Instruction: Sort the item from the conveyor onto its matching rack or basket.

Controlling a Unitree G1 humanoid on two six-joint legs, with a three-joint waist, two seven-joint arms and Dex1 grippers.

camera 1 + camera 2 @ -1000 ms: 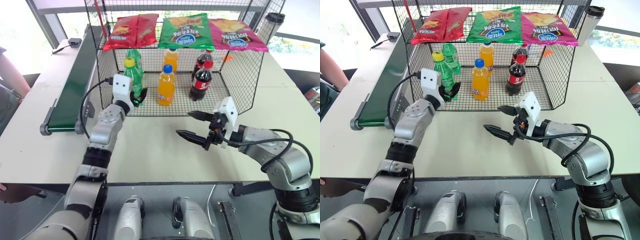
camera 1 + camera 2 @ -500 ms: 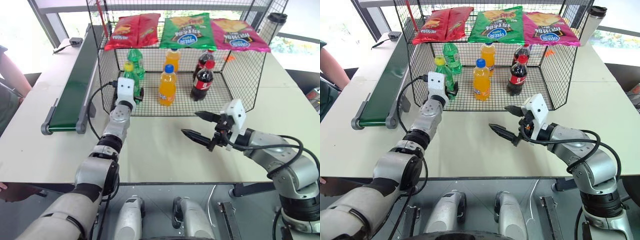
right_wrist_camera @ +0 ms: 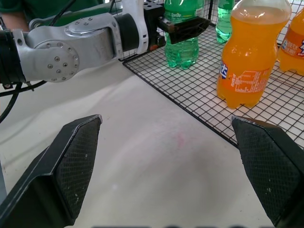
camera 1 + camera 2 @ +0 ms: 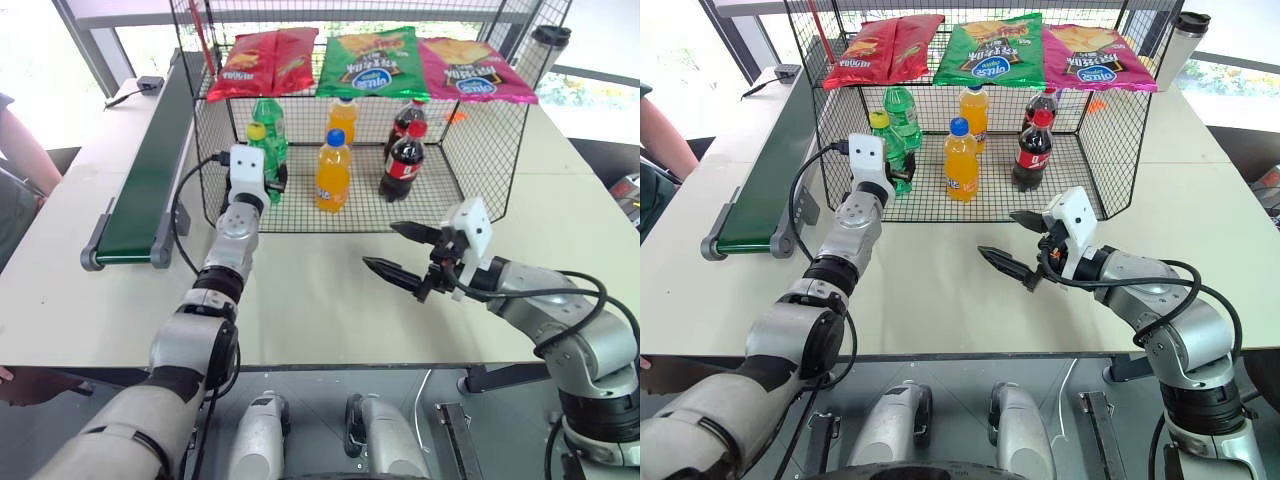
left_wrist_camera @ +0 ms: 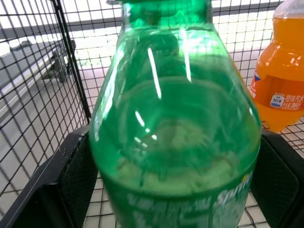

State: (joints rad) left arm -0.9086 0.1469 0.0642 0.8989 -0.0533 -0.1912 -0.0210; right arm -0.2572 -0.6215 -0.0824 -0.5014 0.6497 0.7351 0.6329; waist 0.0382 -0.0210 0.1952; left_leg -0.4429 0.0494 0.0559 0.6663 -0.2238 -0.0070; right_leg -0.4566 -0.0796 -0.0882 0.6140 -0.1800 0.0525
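The left gripper has its two black fingers spread wide, one on each side of the yellow-capped green bottle, with a sliver of mesh showing between each pad and the plastic, so the fingers flank the bottle and do not clamp it. The bottle stands upright on the mesh floor of the black wire cage, just inside the open front edge at the cage's left end, close to the left wall. A green-capped green bottle stands right behind it, and a blue-capped orange bottle stands to its right with a clear strip of mesh floor between them. Further back are a second orange bottle and, toward the right, two cola bottles. Crisp bags lie across the top of the cage.

The right gripper hovers over the bare white table in front of the cage, its fingers splayed wide apart and holding nothing. The tabletop around it is open out to the near edge.

The dark green conveyor runs along the left side of the cage, well apart from both grippers, its belt bare. A person's sleeve shows at the far left edge.
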